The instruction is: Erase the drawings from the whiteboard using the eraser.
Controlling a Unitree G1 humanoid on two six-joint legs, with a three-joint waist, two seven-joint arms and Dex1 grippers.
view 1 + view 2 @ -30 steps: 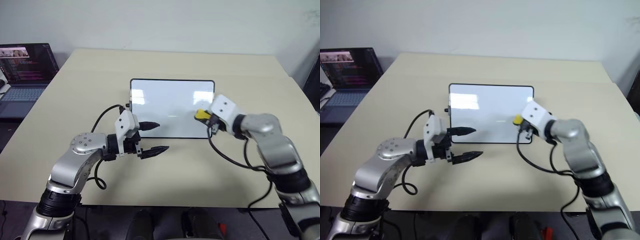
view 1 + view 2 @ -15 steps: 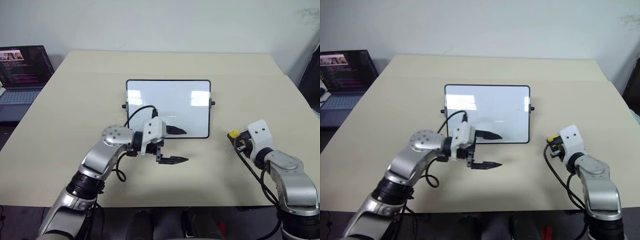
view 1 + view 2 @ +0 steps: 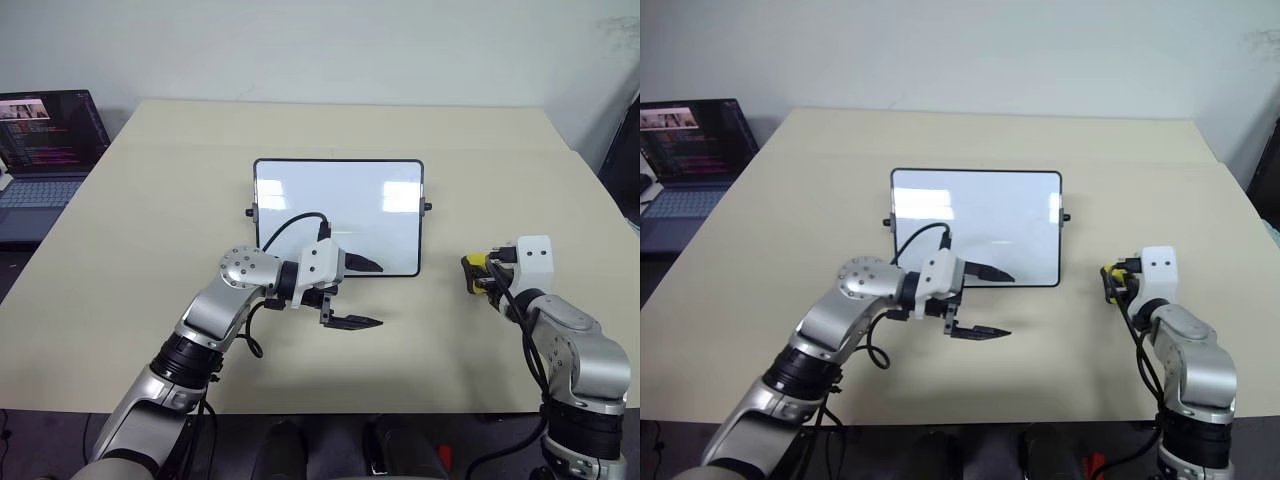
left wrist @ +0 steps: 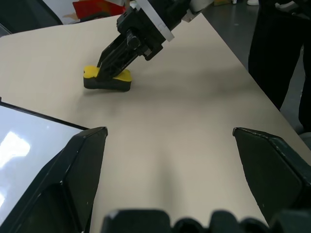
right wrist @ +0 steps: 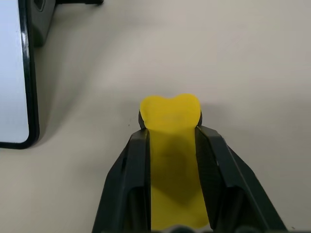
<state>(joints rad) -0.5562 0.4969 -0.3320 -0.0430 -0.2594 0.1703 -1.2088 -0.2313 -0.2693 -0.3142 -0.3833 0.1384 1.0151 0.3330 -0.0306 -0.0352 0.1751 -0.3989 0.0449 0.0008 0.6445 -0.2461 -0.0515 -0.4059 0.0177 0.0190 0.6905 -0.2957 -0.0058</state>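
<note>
The whiteboard stands in the middle of the table, glossy white with a thin black frame. The drawings are out of view; the board looks plain white with light reflections. The yellow eraser is held above the table to the right of the board, dark side down. My right gripper is shut on the eraser, one finger against each side. My left gripper hovers at the board's near edge, open wide and pointing right toward the eraser, with nothing between its fingers.
An open laptop stands on a lower surface off the table's far left corner. Bare beige table runs around the board. A black cable loops from my left wrist over the board's near left corner.
My right gripper carried the eraser off the board, to the right and down toward the table. My left gripper moved right along the board's near edge. The camera view shifted.
</note>
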